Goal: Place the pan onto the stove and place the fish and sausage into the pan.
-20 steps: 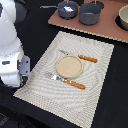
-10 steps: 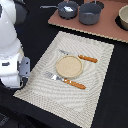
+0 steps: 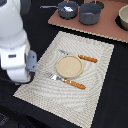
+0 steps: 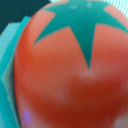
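The small blue-grey pan [image 3: 67, 9] stands at the far side, its thin handle [image 3: 47, 7] pointing to the exterior view's left. It sits at the near-left corner of the pinkish-brown stove board [image 3: 107, 27]; I cannot tell if it rests fully on it. A white piece [image 3: 69, 6], perhaps the fish, lies in the pan. The sausage does not show in the exterior view. The wrist view is filled by a blurred red rounded toy with a green star-shaped top [image 4: 75, 75], very close. My white arm [image 3: 17, 50] is at the exterior view's left; its gripper is partly visible.
A deeper grey pot [image 3: 90, 14] stands on the stove beside the pan, and a beige bowl [image 3: 123, 17] at its right end. The striped placemat [image 3: 47, 82] holds a tan plate [image 3: 67, 66], a fork [image 3: 56, 77] and a knife [image 3: 86, 58]. Something teal [image 4: 9, 55] edges the wrist view.
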Tool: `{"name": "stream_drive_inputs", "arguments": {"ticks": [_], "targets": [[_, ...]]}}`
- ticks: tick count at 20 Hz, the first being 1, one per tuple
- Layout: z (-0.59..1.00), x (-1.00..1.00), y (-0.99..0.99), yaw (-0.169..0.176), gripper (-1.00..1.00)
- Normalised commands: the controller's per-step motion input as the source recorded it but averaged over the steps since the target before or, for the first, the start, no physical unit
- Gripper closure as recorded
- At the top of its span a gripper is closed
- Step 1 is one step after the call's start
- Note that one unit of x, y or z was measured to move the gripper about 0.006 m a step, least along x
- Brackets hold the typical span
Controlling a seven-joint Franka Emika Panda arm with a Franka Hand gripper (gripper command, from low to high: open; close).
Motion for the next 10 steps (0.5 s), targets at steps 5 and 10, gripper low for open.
{"name": "stream_drive_inputs", "arguments": {"ticks": [5,10], "targets": [[0.66,0.0,0.96,0.0,1.0],[0.46,0.0,0.97,0.0,1.0]]}}
